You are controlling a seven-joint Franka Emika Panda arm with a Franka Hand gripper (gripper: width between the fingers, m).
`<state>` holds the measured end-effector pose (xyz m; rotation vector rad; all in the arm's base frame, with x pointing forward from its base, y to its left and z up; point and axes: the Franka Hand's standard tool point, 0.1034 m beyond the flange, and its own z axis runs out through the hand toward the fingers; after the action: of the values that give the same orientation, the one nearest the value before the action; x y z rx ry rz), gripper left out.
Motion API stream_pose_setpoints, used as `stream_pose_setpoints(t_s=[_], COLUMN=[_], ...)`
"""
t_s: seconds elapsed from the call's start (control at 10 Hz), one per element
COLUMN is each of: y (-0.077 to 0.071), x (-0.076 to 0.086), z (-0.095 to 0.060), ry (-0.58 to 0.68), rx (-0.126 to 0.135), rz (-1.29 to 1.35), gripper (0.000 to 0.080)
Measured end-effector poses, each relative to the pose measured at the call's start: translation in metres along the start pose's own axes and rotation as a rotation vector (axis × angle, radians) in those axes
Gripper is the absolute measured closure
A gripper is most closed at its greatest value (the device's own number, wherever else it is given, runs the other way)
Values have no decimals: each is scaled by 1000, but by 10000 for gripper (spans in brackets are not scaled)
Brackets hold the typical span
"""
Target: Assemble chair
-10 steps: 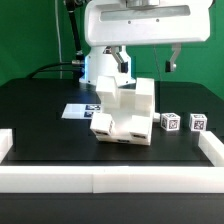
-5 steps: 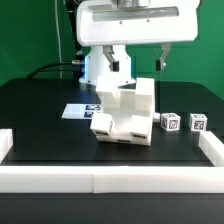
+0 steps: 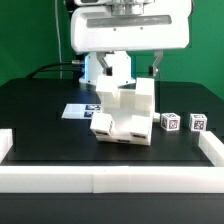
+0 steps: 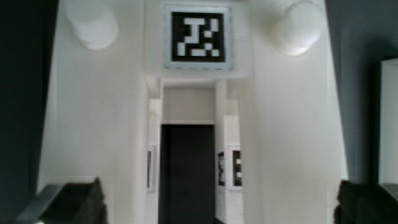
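now | fingers (image 3: 155, 66) spread apart, holding nothing | shifted toward frame left over the last second, now above the chair (image 3: 123, 115) | chair stands on worktop (image 3: 40, 95), frame centre | likely lining up a grasp

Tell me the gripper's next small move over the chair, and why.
Probably lower straight down. The gripper hangs open above the chair, holding nothing, and in the wrist view the chair's tagged part lies centred between the fingers, so a descent would likely bring them astride it for a grasp.
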<state>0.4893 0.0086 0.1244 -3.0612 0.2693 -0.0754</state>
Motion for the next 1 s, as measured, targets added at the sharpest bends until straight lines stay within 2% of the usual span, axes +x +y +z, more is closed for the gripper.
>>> stream_pose_setpoints(t_s=[0.5, 1.0], y=[6, -2], x=[16, 34], z=[16, 26], ry=[-6, 2], rx=[-23, -37], rz=[-22, -39], gripper=[150, 150])
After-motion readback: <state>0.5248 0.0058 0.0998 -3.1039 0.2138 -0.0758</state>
